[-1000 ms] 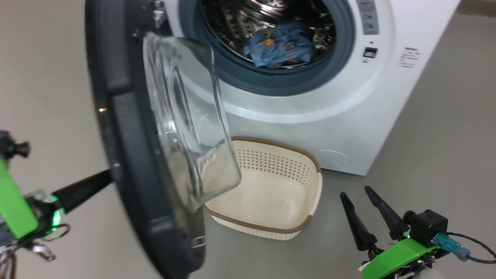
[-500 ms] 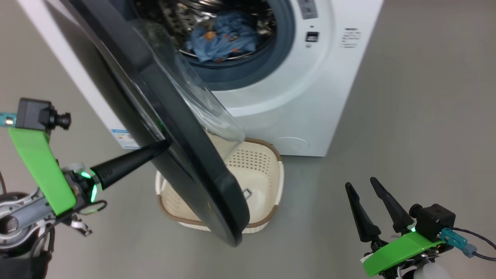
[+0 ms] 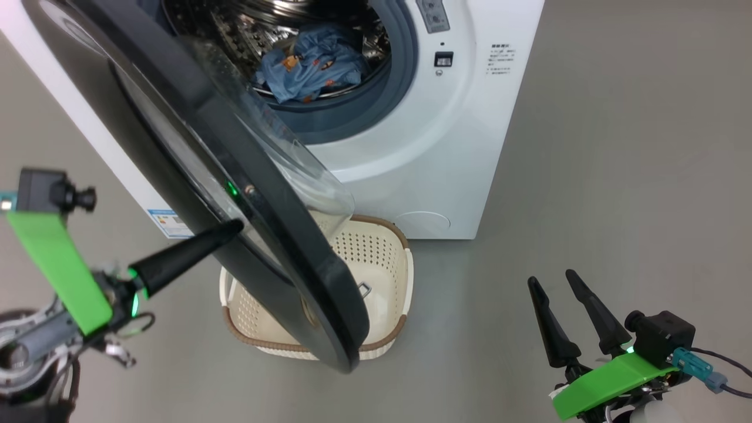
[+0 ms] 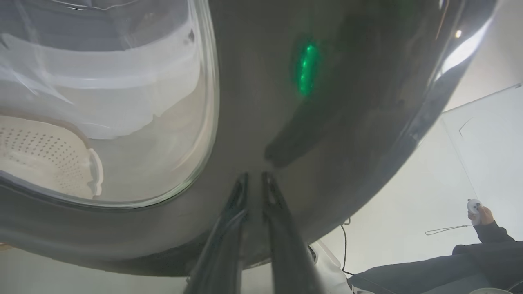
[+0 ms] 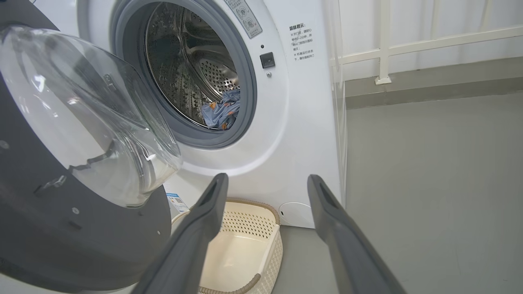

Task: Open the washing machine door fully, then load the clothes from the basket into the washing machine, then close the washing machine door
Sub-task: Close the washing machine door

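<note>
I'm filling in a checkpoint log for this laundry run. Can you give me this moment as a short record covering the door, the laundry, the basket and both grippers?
door state: washing machine door partly open, hanging over the basket
load: clothes lie in the drum of the washing machine
container: basket on the floor, no clothes in its visible part
left arm: left gripper shut, tips against the door's black outer face
right arm: right gripper open, empty, apart from everything
remaining: door not yet closed
</note>
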### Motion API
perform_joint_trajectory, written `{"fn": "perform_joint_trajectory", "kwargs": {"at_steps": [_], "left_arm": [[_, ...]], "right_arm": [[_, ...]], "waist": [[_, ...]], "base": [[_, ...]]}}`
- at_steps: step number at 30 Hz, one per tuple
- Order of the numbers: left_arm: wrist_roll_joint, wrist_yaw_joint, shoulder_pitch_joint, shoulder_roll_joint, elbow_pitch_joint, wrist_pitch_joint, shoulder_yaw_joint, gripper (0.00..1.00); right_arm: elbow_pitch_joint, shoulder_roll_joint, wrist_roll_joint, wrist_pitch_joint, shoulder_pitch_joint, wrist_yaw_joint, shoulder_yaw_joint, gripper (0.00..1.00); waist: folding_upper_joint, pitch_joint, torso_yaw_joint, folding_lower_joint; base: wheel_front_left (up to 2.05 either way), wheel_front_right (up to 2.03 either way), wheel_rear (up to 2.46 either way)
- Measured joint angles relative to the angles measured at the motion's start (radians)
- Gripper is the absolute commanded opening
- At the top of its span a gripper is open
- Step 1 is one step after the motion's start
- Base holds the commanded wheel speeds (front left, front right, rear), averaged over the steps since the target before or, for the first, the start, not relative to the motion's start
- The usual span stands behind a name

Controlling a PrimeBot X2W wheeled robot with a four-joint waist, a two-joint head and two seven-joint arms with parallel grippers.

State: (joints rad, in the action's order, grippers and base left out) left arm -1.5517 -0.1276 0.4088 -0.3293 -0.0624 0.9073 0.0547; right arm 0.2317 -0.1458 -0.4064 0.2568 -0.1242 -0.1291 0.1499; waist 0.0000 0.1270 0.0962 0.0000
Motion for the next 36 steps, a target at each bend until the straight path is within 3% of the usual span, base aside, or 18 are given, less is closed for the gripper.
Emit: {"fn": "perform_joint_trajectory", "kwargs": {"at_steps": [3, 4, 5, 6, 10, 21, 36], "left_arm": [[0.022, 0.0, -0.061, -0.012, 0.003, -0.03, -0.016, 0.47], [0.028, 0.0, -0.082, -0.016, 0.006, -0.041, -0.021, 0.76], [0.031, 0.0, -0.101, -0.021, 0.008, -0.051, -0.026, 0.94], [0.035, 0.0, -0.121, -0.025, 0.009, -0.064, -0.03, 1.0], [0.062, 0.0, -0.187, -0.037, 0.019, -0.134, -0.043, 1.0], [0.22, 0.0, -0.345, -0.077, 0.066, -0.504, 0.03, 1.0], [0.279, 0.0, -0.409, -0.182, 0.201, -1.023, 0.295, 1.0]], "right_arm": [[0.001, 0.0, 0.0, 0.0, 0.006, 0.0, 0.001, 1.0], [0.001, 0.0, 0.0, 0.0, 0.007, 0.0, 0.001, 1.0], [0.001, 0.0, 0.0, 0.0, 0.007, 0.0, 0.001, 1.0], [0.001, 0.0, 0.0, 0.0, 0.007, 0.0, 0.001, 1.0], [0.0, -0.002, 0.0, 0.0, 0.018, 0.0, 0.001, 1.0], [0.0, -0.016, 0.0, 0.0, 0.046, 0.0, -0.002, 1.0], [-0.003, -0.025, 0.0, 0.0, 0.066, 0.0, -0.033, 1.0]], "waist": [[0.0, -0.013, 0.007, 0.0], [0.0, -0.016, 0.01, 0.0], [0.0, -0.02, 0.012, 0.0], [0.0, -0.024, 0.015, 0.0], [0.0, -0.035, 0.025, 0.0], [0.0, -0.052, 0.016, 0.0], [0.0, -0.032, -0.046, 0.0]], "base": [[0.0, 0.0, 0.0], [0.0, 0.0, 0.0], [0.0, 0.0, 0.0], [0.0, 0.0, 0.0], [0.0, 0.0, 0.0], [0.0, 0.0, 0.0], [0.0, 0.0, 0.0]]}}
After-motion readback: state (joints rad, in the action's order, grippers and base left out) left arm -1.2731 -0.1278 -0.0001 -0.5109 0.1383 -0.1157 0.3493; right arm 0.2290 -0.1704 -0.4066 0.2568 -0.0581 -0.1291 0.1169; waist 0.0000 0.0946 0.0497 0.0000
